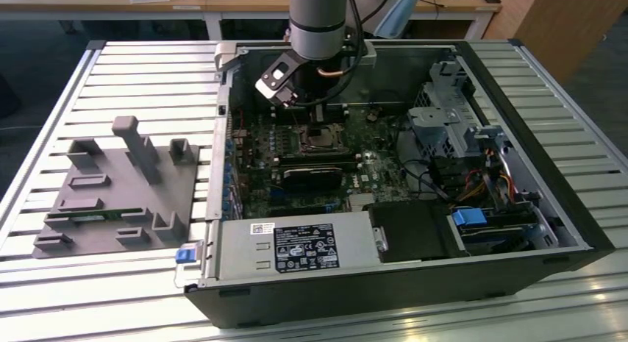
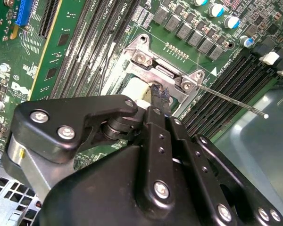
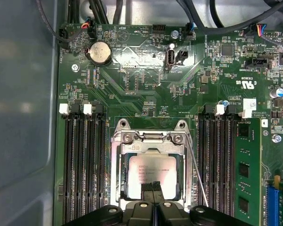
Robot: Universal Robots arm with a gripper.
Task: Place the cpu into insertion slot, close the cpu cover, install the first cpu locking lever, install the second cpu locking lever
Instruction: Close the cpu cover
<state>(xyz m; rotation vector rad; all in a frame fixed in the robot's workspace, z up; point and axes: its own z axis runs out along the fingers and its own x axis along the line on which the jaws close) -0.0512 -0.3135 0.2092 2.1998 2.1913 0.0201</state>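
The cpu (image 3: 153,170), a flat square chip with a silver-grey top, lies in the insertion slot (image 1: 319,139) on the green board. The cpu cover (image 3: 117,165), a silvery metal frame, lies down flat around it. My gripper (image 3: 153,186) hangs right over the chip's edge, its two thin black fingers pressed together with nothing between them. In the second wrist view the gripper (image 2: 159,94) touches the cover (image 2: 146,75) at its rim. One thin wire locking lever (image 3: 198,176) slants free beside the socket, and its ball-tipped end (image 2: 265,115) sticks out past the memory slots.
Long black memory slots (image 3: 84,160) flank the socket, with a green memory stick (image 3: 247,169) seated beyond them. The case walls, drive cage (image 1: 451,129) and power supply (image 1: 294,246) ring the board. A grey fixture (image 1: 118,187) lies on the slatted table at the exterior view's left.
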